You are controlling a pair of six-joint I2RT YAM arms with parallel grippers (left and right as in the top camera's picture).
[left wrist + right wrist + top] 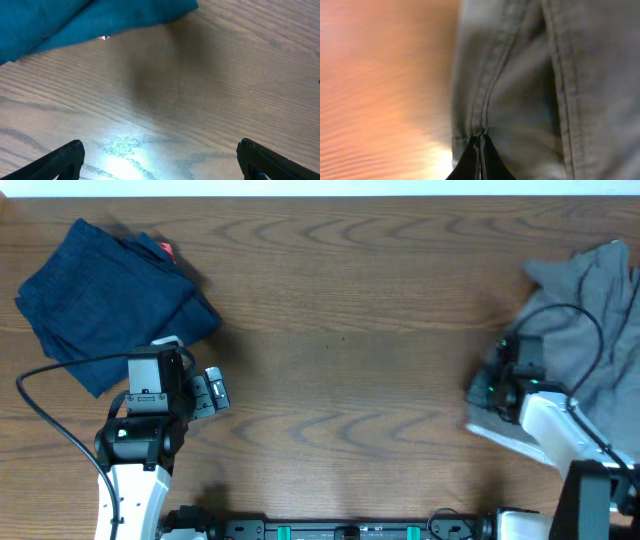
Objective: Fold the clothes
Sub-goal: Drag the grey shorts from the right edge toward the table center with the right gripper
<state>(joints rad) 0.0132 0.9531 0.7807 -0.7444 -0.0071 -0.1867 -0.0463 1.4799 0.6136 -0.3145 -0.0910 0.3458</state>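
Note:
The grey-taupe clothes (590,330) lie crumpled at the table's far right edge. My right gripper (490,385) is at their left edge. In the right wrist view the fingers (480,145) are shut on a thin stitched seam of the grey clothes (530,75), which fill the view's right side. My left gripper (212,392) is open and empty over bare wood at the left, just below the navy garment. In the left wrist view its two fingers (160,160) stand wide apart with only table between them.
A dark navy folded garment (105,300) with a red tag (166,250) lies at the back left; its edge shows in the left wrist view (75,20). The brown wooden table (340,340) spans the view.

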